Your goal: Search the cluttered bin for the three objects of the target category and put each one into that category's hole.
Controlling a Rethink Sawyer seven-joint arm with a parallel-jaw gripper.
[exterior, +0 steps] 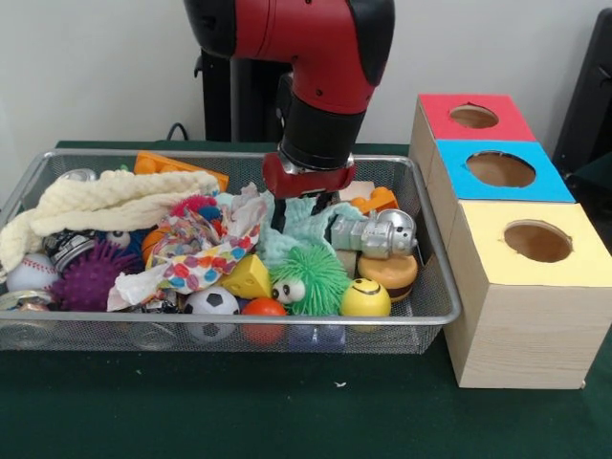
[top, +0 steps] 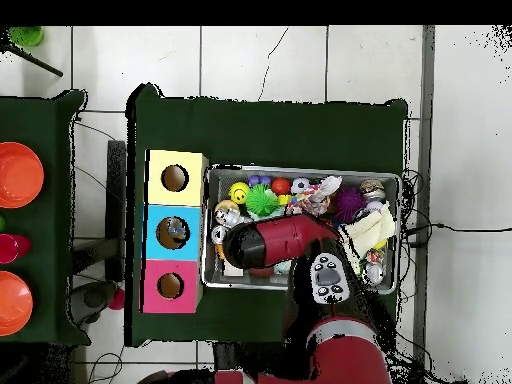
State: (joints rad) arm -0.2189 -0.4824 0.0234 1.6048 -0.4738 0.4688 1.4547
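Note:
A wire bin (exterior: 435,316) holds a heap of toys and cloths. My gripper (exterior: 301,208) reaches down into its middle, open, with its dark fingers (exterior: 279,214) on either side of a bunched teal cloth (exterior: 304,231). A silver robot toy (exterior: 378,232) lies just right of it. A green fuzzy creature (exterior: 311,279) and a yellow cheese wedge (exterior: 249,277) lie in front of it. Three wooden boxes stand right of the bin, with a red-topped hole (exterior: 473,116), a blue-topped hole (exterior: 500,168) and a yellow-topped hole (exterior: 537,240). In the overhead view my arm (top: 280,243) hides the gripper.
Also in the bin are a cream rope (exterior: 105,203), a purple spiky ball (exterior: 91,277), a baseball (exterior: 31,273), a soccer ball (exterior: 211,304), a smiley ball (exterior: 364,298), a burger toy (exterior: 387,273) and a patterned cloth (exterior: 196,263). Orange bowls (top: 18,175) sit on a side table.

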